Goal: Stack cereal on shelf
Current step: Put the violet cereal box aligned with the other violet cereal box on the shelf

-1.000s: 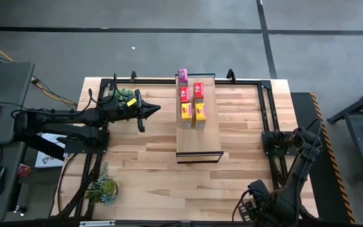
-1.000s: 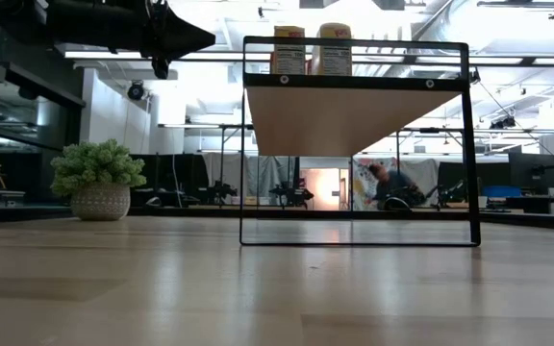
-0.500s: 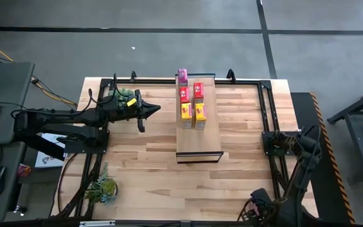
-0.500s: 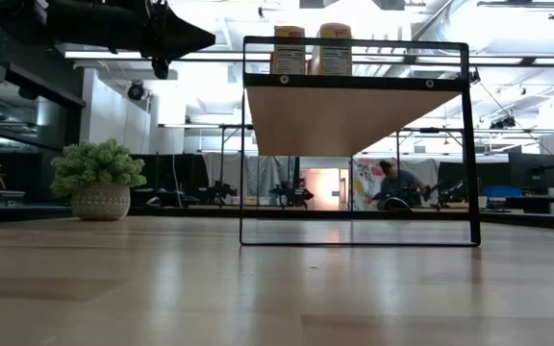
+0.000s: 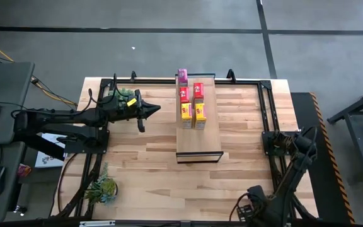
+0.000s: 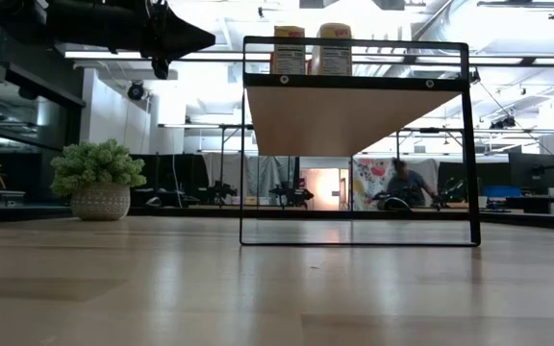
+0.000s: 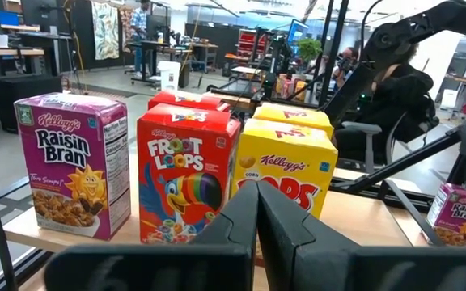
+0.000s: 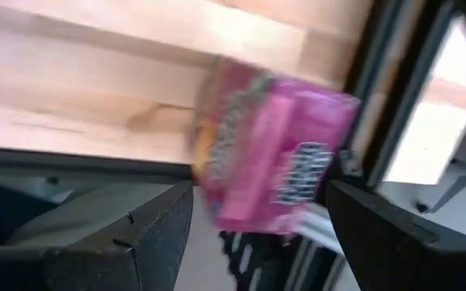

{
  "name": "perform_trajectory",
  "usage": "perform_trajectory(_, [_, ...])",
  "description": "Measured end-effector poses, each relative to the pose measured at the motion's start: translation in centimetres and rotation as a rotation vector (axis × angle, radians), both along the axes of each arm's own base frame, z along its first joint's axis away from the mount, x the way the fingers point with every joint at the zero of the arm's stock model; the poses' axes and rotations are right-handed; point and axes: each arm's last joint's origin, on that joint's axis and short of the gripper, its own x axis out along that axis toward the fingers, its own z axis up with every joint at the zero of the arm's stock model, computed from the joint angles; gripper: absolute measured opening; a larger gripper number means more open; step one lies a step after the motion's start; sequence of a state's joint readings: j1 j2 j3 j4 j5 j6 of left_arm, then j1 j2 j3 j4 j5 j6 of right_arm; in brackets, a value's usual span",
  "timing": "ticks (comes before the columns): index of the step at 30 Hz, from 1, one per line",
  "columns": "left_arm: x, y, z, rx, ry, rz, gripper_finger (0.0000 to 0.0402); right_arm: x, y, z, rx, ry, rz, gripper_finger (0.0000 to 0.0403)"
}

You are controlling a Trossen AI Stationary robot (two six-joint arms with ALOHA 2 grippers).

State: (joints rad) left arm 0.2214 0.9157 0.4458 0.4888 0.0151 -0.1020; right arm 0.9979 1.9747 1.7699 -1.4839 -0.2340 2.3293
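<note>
1. Since a second ago, the right gripper (image 5: 252,208) shifted slightly at the table's near-right corner; its spread fingers flank a magenta box (image 8: 269,149).
2. The left gripper (image 5: 153,108), jaws pressed together, stays left of the shelf (image 5: 199,145).
3. Five boxes (image 5: 191,101) stand on the shelf's far end.

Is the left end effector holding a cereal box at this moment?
No, in the left wrist view the left end effector has its fingers closed together with nothing between them, short of the Froot Loops box.
</note>
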Motion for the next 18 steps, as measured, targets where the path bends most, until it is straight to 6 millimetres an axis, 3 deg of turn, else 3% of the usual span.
perform_trajectory(18, [0.00, 0.00, -0.05, -0.001, 0.006, 0.000, 0.0001, -0.16, -0.24, -0.10, -0.035, 0.020, -0.014, 0.0277])
